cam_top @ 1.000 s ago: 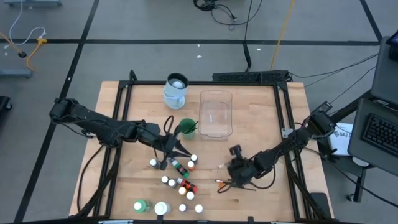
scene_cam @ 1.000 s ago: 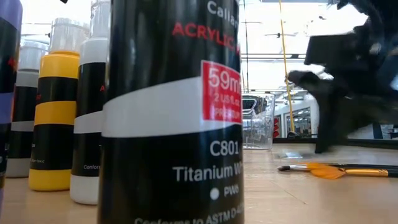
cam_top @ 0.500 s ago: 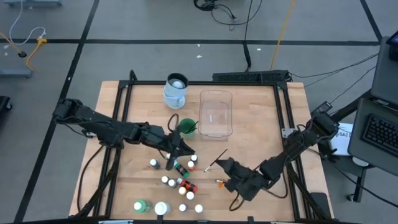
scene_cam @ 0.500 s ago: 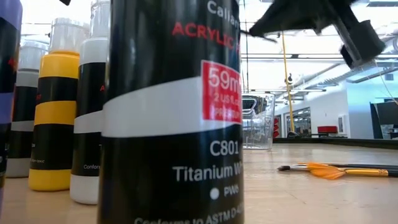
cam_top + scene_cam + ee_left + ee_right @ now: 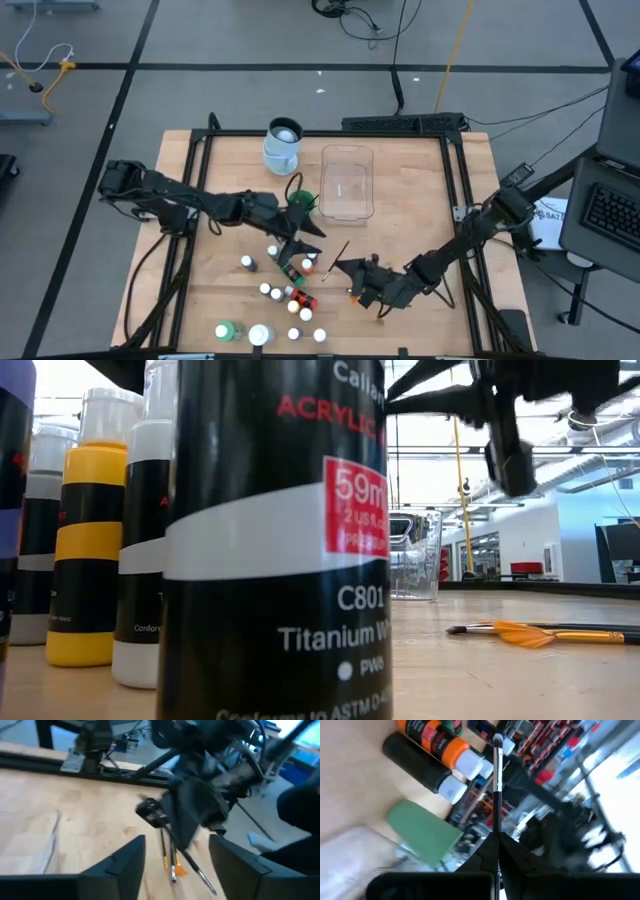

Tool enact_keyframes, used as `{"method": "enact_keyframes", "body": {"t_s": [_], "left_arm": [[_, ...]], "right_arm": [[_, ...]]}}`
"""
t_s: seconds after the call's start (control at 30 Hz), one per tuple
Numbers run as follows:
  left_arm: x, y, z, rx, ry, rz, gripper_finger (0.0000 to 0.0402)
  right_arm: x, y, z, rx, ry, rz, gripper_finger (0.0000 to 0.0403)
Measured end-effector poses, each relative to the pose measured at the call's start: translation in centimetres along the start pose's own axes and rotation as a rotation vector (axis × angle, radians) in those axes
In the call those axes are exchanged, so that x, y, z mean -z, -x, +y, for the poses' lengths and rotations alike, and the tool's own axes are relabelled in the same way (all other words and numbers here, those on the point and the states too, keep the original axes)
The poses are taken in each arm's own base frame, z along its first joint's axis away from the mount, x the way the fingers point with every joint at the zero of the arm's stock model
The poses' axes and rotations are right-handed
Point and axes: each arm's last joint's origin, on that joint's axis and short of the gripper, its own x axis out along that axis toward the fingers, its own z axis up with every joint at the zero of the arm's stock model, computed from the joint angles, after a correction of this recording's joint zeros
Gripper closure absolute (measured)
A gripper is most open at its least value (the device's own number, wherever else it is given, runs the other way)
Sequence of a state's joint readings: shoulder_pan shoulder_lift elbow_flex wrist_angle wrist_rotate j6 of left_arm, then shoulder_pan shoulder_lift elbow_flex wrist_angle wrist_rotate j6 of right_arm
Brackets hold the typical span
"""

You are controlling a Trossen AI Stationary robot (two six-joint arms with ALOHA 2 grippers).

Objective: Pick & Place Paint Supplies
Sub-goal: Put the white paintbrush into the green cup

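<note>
Several small white-capped paint bottles (image 5: 290, 295) stand or lie on the wooden table's near left part. A green bottle (image 5: 228, 330) and a white jar (image 5: 260, 335) stand at the near edge. Another green container (image 5: 301, 203) stands by the tub. My right gripper (image 5: 352, 270) is shut on a thin dark brush (image 5: 341, 251) above the table. More orange-tipped brushes (image 5: 356, 293) lie flat below it, also seen in the low view (image 5: 540, 632). My left gripper (image 5: 305, 243) hovers open over the bottles, with nothing between its fingers (image 5: 135, 857). My right gripper pinches the brush's thin dark handle (image 5: 496, 822) between its two fingertips. The brush runs crosswise to the fingers, its bristle tip (image 5: 497, 740) free. The brush is lifted clear of the table and slants toward the far right.
A pale jug (image 5: 283, 146) and a clear rectangular tub (image 5: 347, 182) stand at the table's far middle. A black frame rail (image 5: 455, 215) edges the table. In the low view a large black paint bottle (image 5: 270, 560) and a yellow one (image 5: 88, 550) fill the foreground.
My right gripper has risen from the brushes on the table and gone toward the left edge, rolling its wrist. One brush has come up with it, clear of the table. My left gripper has gone toward the right edge, and its fingers stand wider apart than before.
</note>
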State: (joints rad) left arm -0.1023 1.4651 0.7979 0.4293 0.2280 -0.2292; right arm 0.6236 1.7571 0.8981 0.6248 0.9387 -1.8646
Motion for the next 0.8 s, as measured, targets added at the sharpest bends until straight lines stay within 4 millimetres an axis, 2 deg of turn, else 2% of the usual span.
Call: {"method": "enact_keyframes", "body": {"t_s": [0.13,0.37,0.8], "left_arm": [[-0.2,0.2,1.0,-0.015,0.028,-0.005,0.0151],[1.3,-1.1,0.9,0.088,0.062,0.055,0.0162],[1.3,-1.2,1.4,-0.014,0.074,0.025,0.017]], "right_arm": [[-0.9,-1.4,0.4,0.028,0.096,0.03,0.0402],[-1.4,-3.5,1.6,0.018,0.136,0.019,0.0403],[-1.3,-3.8,0.8,0.09,0.105,-0.028,0.0403]]}}
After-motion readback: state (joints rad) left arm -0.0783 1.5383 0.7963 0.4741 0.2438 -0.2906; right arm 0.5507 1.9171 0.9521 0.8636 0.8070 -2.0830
